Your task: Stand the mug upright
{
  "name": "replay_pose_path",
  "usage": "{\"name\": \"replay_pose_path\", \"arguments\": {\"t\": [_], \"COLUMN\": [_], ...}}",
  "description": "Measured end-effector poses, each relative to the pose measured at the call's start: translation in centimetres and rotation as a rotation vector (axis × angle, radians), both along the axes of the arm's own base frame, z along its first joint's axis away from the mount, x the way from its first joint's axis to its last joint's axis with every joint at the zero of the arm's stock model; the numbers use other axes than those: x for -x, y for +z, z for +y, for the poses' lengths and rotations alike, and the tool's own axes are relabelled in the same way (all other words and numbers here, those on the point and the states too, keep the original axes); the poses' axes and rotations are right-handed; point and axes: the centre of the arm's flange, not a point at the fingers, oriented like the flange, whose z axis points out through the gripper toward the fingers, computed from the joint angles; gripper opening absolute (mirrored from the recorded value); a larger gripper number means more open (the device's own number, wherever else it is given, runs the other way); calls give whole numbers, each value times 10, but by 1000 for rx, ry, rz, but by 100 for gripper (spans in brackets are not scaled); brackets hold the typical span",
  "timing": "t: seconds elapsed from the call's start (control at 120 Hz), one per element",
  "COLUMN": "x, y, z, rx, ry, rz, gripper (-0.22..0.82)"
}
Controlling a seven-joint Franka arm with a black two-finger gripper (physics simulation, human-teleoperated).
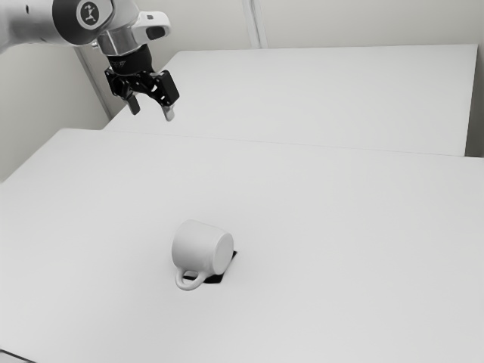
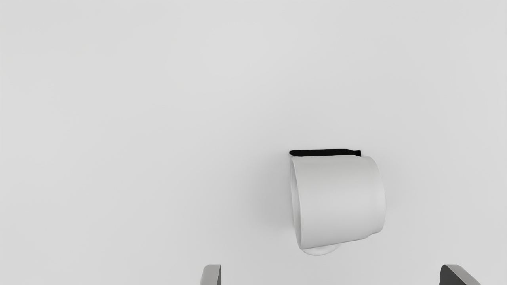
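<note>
High over the table's far left part in the exterior view is my gripper point(image 1: 151, 113), open and holding nothing. The white mug point(image 1: 198, 248) lies on its side, well below and away from it, its base toward the exterior view's right and its handle low against the tabletop. In the wrist view, the open gripper point(image 2: 330, 273) has its fingertips wide apart, and the mug point(image 2: 338, 200) appears beyond them, untouched. Most of the handle is hidden beneath the mug there.
The mug lies on a white table point(image 1: 340, 249). A black flat patch point(image 1: 215, 279) shows at the mug's underside. Behind the table stands another white surface point(image 1: 325, 94), with pale walls around it.
</note>
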Motion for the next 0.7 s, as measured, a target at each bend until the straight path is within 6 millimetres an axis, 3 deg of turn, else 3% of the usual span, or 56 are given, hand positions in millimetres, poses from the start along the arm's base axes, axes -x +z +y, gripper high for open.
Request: {"name": "replay_pose_path", "arguments": {"t": [0.35, 0.5, 0.7], "x": [15, 29, 40], "y": [-12, -30, -75], "z": [1, 12, 24], "rx": [11, 45, 99], "ry": [0, 27, 64], "rz": [30, 54, 101], "gripper": [60, 60, 60]}}
